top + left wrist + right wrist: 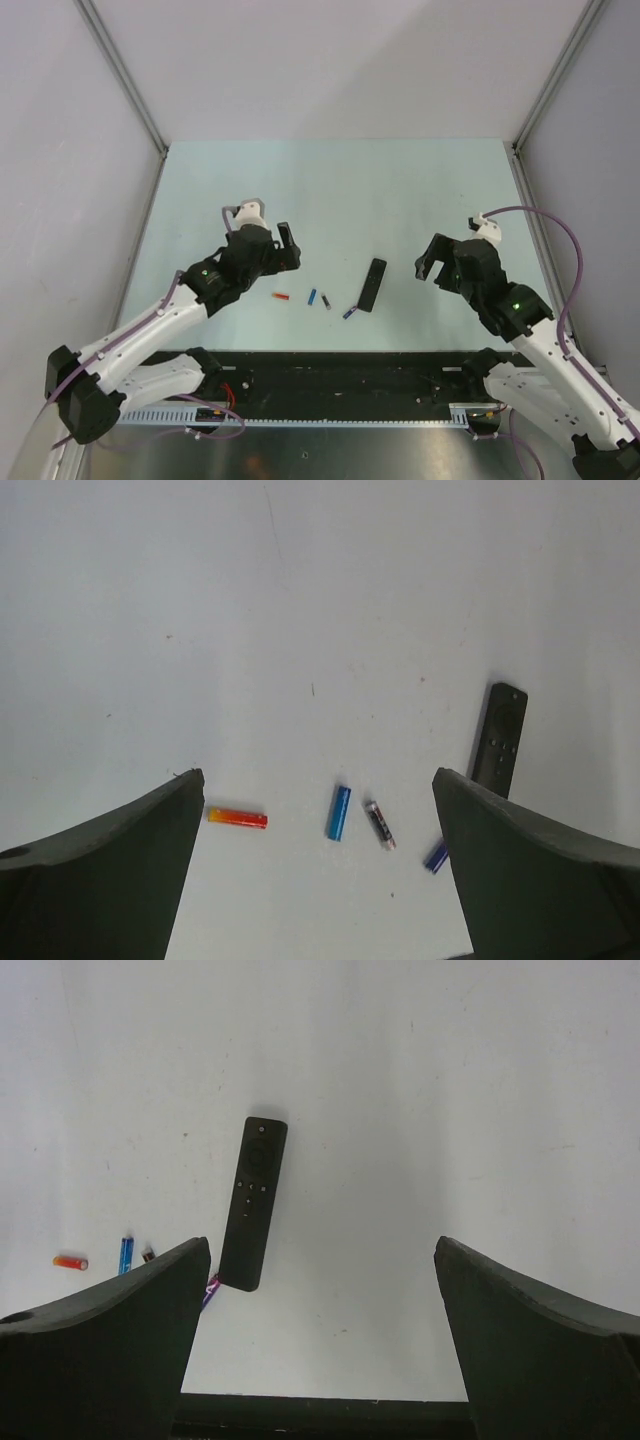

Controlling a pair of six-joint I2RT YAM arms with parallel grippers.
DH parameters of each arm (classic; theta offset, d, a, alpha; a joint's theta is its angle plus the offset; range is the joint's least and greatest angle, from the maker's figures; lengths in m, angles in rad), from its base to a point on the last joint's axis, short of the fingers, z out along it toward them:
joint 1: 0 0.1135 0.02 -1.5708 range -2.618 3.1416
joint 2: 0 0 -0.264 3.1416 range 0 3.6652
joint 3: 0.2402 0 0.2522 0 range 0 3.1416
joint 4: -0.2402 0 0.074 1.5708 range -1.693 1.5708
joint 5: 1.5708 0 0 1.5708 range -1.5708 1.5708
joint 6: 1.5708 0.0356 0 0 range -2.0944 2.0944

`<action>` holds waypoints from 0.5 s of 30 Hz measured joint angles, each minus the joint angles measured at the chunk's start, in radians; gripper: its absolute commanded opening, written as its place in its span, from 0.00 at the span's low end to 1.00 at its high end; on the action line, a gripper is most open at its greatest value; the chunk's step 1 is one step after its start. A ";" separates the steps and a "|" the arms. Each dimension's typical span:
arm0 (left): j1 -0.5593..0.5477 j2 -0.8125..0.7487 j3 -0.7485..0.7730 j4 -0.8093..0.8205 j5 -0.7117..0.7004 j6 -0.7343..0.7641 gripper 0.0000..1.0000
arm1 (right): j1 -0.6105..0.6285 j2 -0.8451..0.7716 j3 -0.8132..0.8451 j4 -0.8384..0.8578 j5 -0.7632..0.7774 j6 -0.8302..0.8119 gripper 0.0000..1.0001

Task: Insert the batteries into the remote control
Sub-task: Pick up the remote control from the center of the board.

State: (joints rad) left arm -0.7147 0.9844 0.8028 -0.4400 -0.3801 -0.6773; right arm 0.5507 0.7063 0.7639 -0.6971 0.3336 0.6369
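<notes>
Right wrist: remote control [253, 1203] ahead of hand [322, 1246]

batteries [312, 297] in a row on table [330, 190], remote control [372, 285] to their right

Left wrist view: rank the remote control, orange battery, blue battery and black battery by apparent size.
1. remote control: largest, even with its near end hidden.
2. orange battery and blue battery: about alike, too close to rank.
3. black battery: looks slightly smaller.
</notes>
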 measured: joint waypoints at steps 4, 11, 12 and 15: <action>0.000 0.051 0.013 0.012 0.051 0.060 0.97 | 0.000 -0.021 -0.003 0.023 -0.025 -0.016 1.00; -0.143 0.314 0.177 0.037 0.113 0.186 0.97 | 0.003 -0.068 -0.003 0.051 -0.062 -0.058 1.00; -0.180 0.383 0.235 0.039 0.115 0.205 0.98 | 0.004 -0.076 -0.004 0.051 -0.062 -0.063 1.00; -0.240 0.564 0.383 0.067 0.134 0.243 1.00 | 0.004 -0.105 -0.005 0.052 -0.066 -0.067 1.00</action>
State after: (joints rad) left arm -0.9546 1.5486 1.1854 -0.3729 -0.2462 -0.4343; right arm 0.5545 0.6014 0.7589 -0.6453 0.2680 0.5701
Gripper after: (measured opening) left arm 0.989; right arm 0.995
